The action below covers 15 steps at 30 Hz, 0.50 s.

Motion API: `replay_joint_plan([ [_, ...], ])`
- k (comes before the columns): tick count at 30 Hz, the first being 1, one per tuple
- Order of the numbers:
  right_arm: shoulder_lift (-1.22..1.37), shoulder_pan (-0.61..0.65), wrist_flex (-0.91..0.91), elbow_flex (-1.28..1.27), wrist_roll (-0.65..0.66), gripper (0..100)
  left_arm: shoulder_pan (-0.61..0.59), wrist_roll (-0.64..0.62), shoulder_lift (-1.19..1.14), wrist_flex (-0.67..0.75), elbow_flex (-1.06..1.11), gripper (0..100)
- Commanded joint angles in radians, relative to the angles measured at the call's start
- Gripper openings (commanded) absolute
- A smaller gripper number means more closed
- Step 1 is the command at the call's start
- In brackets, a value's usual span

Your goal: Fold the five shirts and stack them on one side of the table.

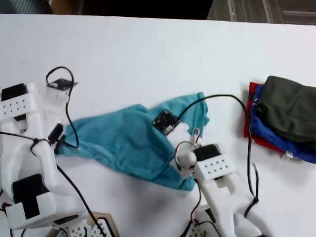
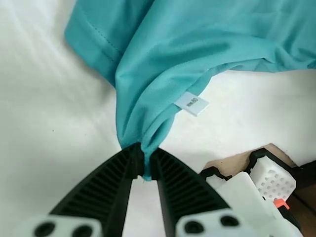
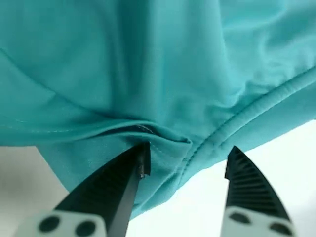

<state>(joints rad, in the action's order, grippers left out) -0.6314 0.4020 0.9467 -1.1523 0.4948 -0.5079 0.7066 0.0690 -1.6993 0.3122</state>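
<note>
I see the teal shirt [image 1: 123, 143] lying crumpled and unfolded across the middle of the white tabletop [image 1: 148, 59], stretched between my two arms. The left arm [image 1: 29, 148] stands at the shirt's left end. In the left wrist view its jaws are closed tight on a gathered bunch of the teal cloth, and a small white tag [image 2: 191, 103] hangs from the fabric just beyond the pinch. The right arm [image 1: 222, 182] leans in over the shirt's right half. In the right wrist view its jaws stand wide apart and grip nothing. One tip sits at a fold of cloth near the stitched hem, and the other sits past the hem's edge, over bare tabletop. At the right side of the tabletop, well apart from the teal shirt, three folded shirts are stacked: a dark green shirt [image 1: 291, 106] on a blue shirt [image 1: 276, 136] on a red shirt [image 1: 253, 123].
</note>
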Motion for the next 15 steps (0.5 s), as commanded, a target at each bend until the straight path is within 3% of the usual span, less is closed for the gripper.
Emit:
replay_joint_plan([
  [1, 0.107, -0.004, -0.071, 0.005, -0.006, 24.8, 0.008, 0.002, 0.006, -0.002, -0.002, 3],
  [10, 0.249, -0.002, -0.117, 0.066, -0.009, 24.6, 0.008, 0.002, 0.006, -0.002, -0.002, 3],
  [15, 0.249, 0.002, -0.102, 0.097, -0.089, 12.8, 0.008, 0.002, 0.006, 0.002, -0.002, 3],
])
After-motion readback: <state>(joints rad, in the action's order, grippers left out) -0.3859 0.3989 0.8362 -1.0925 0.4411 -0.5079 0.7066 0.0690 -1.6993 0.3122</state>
